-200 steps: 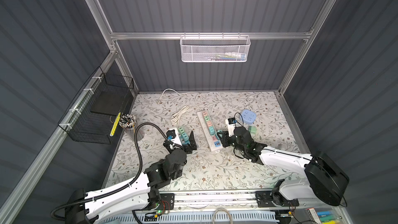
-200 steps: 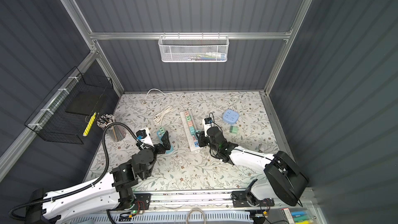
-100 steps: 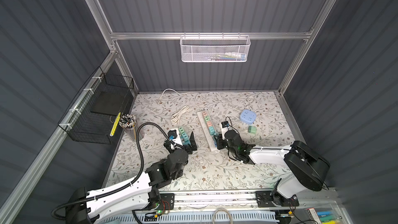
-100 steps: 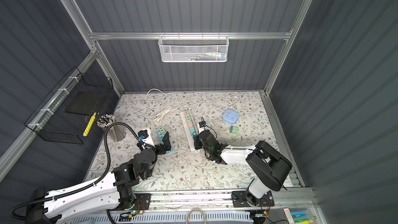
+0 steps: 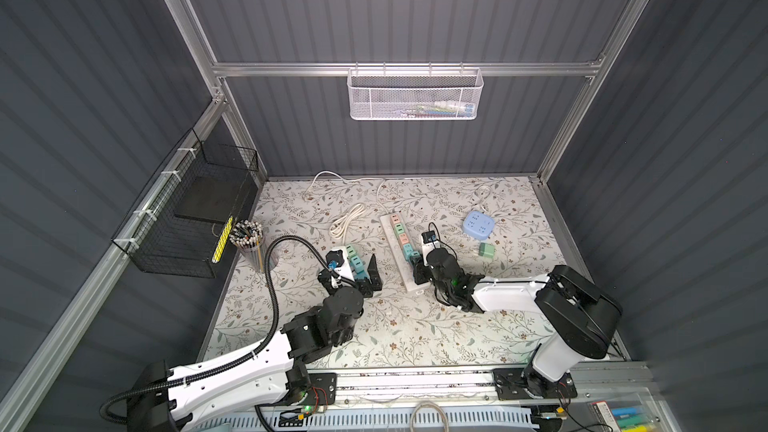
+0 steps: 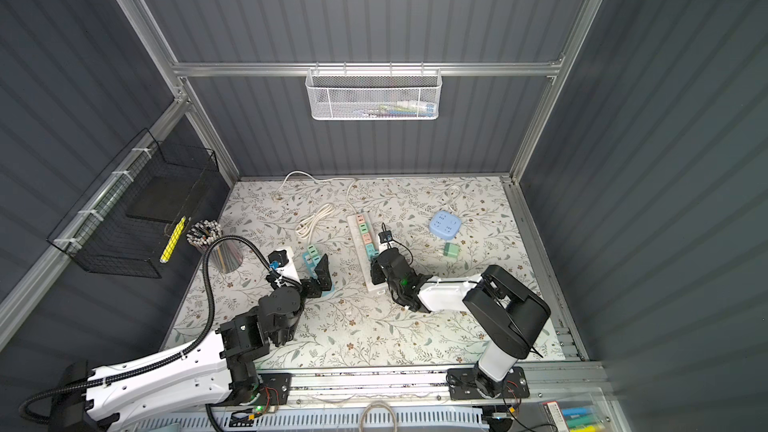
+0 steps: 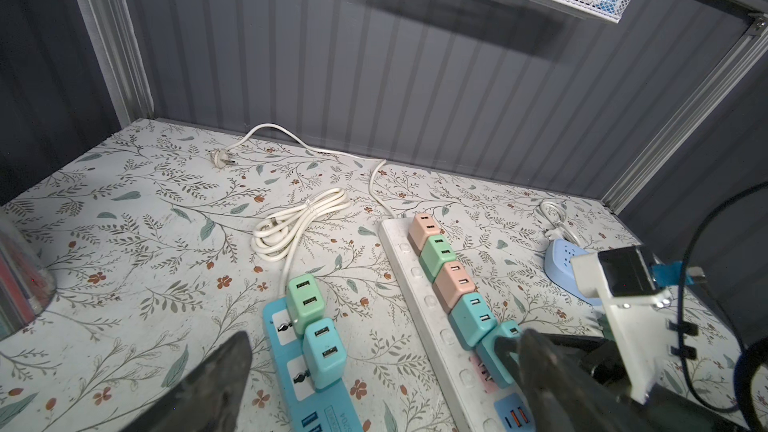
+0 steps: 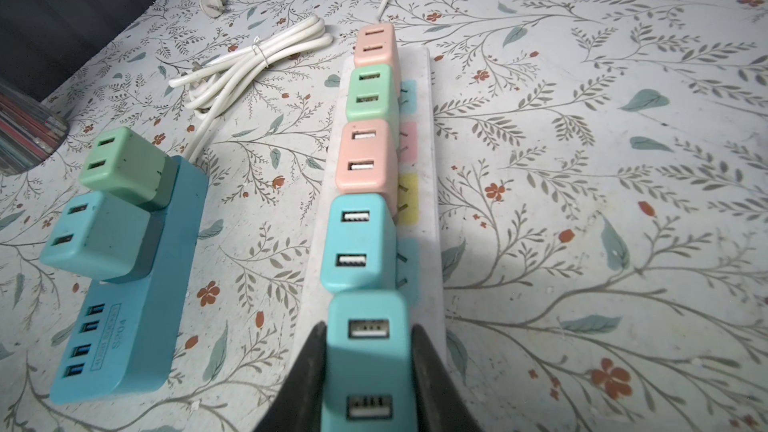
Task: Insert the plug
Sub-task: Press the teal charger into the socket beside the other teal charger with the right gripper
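The plug (image 8: 368, 363) is a teal two-port USB cube, and my right gripper (image 8: 368, 338) is shut on its sides. It hangs just in front of the row of several pink, green and teal cubes seated in the white power strip (image 8: 432, 151). In the left wrist view the plug (image 7: 496, 351) leans over a pink socket; its prongs are hidden. In both top views the right gripper (image 5: 417, 270) (image 6: 376, 270) sits at the strip's near end (image 5: 392, 238). My left gripper (image 7: 384, 338) (image 5: 368, 274) stands open over the blue power strip (image 7: 328, 405), touching nothing.
A light blue square socket block (image 5: 478, 224) and a loose green cube (image 5: 486, 250) lie right of the white strip. A coiled white cable (image 5: 347, 222) lies behind the blue strip. A pencil cup (image 5: 249, 243) and black wire basket (image 5: 187, 218) stand at the left.
My right arm has come down and a little left at the near end of the white strip, with the teal plug still in its jaws. The left arm has stayed put.
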Motion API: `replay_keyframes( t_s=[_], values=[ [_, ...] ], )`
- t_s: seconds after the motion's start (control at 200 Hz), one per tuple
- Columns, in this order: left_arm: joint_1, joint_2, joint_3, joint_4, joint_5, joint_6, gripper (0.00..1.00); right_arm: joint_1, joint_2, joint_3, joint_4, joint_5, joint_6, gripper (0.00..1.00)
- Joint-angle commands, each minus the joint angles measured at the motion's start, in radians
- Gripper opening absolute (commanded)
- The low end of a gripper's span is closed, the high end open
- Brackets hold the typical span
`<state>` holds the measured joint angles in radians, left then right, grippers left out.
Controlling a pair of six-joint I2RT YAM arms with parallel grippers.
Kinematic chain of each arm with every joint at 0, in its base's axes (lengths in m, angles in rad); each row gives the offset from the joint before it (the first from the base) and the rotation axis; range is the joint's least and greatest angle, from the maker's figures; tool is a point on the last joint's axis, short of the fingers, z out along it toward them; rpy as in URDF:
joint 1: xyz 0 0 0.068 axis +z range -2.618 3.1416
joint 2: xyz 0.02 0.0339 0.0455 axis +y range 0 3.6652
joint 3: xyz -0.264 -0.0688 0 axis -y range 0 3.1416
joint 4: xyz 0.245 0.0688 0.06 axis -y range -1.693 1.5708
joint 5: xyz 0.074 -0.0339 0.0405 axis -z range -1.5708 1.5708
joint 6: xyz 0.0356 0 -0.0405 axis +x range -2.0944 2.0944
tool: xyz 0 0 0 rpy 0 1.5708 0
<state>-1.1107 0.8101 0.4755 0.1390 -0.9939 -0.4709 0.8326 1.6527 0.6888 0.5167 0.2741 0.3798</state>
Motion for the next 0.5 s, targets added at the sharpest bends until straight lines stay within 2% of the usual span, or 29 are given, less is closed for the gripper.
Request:
replay_keyframes(
  t_s=[0.0,0.18,0.495],
  values=[
    [0.006,-0.01,-0.003,0.006,-0.001,0.026,1.0,0.005,0.014,0.008,-0.009,0.018,-0.01,0.23],
    [0.005,-0.016,-0.002,-0.005,-0.004,0.028,1.0,0.02,0.024,-0.001,-0.033,0.062,-0.025,0.23],
    [0.008,-0.019,0.006,-0.017,-0.008,0.024,1.0,0.099,0.087,0.041,-0.1,0.226,-0.076,0.23]
  ],
)
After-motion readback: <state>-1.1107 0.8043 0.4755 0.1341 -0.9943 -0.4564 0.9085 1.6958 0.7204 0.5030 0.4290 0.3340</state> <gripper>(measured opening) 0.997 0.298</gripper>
